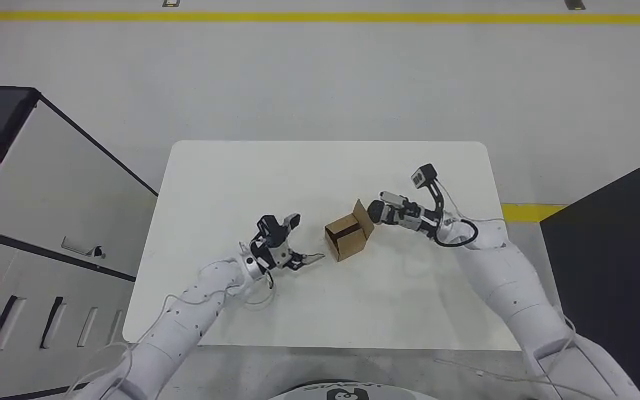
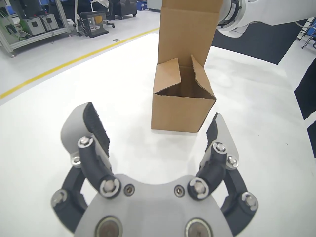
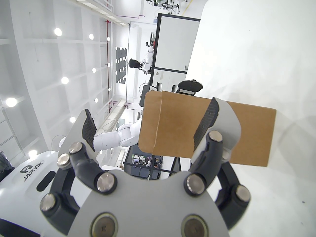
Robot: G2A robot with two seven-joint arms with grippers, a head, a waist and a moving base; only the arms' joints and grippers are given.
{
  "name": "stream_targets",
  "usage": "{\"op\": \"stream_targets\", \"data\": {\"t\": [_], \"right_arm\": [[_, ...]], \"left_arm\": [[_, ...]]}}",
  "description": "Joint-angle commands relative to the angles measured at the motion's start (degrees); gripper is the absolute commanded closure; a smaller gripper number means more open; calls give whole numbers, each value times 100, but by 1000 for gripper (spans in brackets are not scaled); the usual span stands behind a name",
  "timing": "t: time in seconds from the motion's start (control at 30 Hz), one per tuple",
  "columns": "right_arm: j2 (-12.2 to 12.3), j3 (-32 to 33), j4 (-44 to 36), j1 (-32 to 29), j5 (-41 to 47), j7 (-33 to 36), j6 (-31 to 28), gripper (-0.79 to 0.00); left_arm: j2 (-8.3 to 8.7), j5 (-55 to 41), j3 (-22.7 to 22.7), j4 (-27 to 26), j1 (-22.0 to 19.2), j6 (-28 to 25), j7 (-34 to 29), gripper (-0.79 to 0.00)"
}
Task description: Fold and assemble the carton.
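**Carton (image 1: 347, 236) upright, top open, both grippers released**

The carton is stood on the table (image 1: 230, 190), just to 3 o'clock of the table centre in the top view, with its mouth up. The tall lid flap (image 2: 190, 25) is raised straight up on the side toward the right arm. Two small side flaps (image 2: 169, 73) are leaned partly inward over the mouth. The top is not yet closed.

The left gripper (image 1: 302, 243) is held at 8 o'clock of the carton, near but apart, with fingers spread wide and nothing held. The right gripper (image 1: 380, 212) is placed at 2 o'clock of the carton, behind the lid flap, also spread. One of its fingers (image 3: 209, 122) is seen across the flap's outer face; contact cannot be confirmed.

Handling, as judged: thin corrugated card, apparently empty, so very light and easily slid or tipped by a one-sided push. The walls look fairly stiff but could be dented by a hard squeeze, and the flaps should hinge freely. The surface is matt, so good grip is expected. The body is best steadied low across two opposite walls. Flaps are best pushed near their free edges, side flaps first and the lid flap last.
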Motion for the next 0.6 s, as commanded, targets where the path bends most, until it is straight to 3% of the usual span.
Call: {"op": "stream_targets", "data": {"t": [0.0,0.03,0.1,0.3,0.57], "right_arm": [[30,63,-78,-44,-175,-107,-10,-785],[46,106,-128,-70,-248,-146,-45,-785],[57,135,-170,-89,-285,-155,-84,-785],[57,135,-170,-89,-285,-155,-84,-785],[57,135,-170,-89,-285,-155,-84,-785]], "left_arm": [[0,-48,10,-45,17,-124,-59,-126],[5,16,21,-82,12,-145,-130,0],[44,539,13,-250,-48,133,-345,0],[40,625,57,-256,-26,171,-470,0],[-137,398,466,-164,-90,194,-440,0]]}}
